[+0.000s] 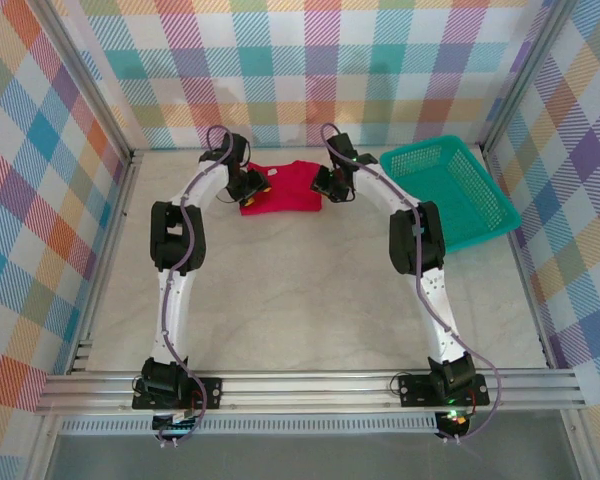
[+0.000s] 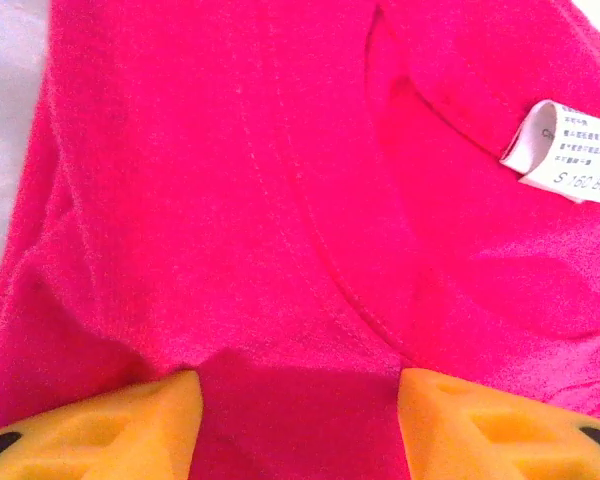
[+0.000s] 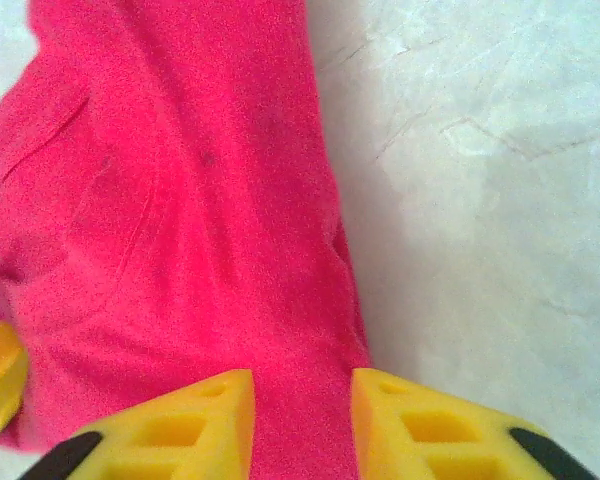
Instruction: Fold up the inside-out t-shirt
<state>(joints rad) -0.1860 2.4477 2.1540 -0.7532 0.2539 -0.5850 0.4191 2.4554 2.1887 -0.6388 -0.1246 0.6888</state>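
Noted shirt [image 1: 280, 187] at the far edge of the table [image 1: 300, 300], about midway along it and near the basket [image 1: 420, 150], which sat toward the far right corner. Lay as a flat, folded red rectangle, narrower than the basket. Found left gripper [image 2: 298, 390] low over the shirt's left part, jaws well apart, cloth lying flat across the gap and not pinched. Saw white label [image 2: 565, 150] exposed by the collar, seams showing outward. Found right gripper [image 3: 302, 385] at the shirt's right margin, jaws apart by a narrower gap, cloth beneath and bare table just beside; nothing visibly caught between them. Judged the step as the laying-down end of a fold, with both sides set on the pile. Judged the task well along, though edges looked rumpled and uneven. Judged next move to call for a straight lift of both grippers, clear of the cloth without snagging, then a look at whether one more fold or a smoothing pass was needed.
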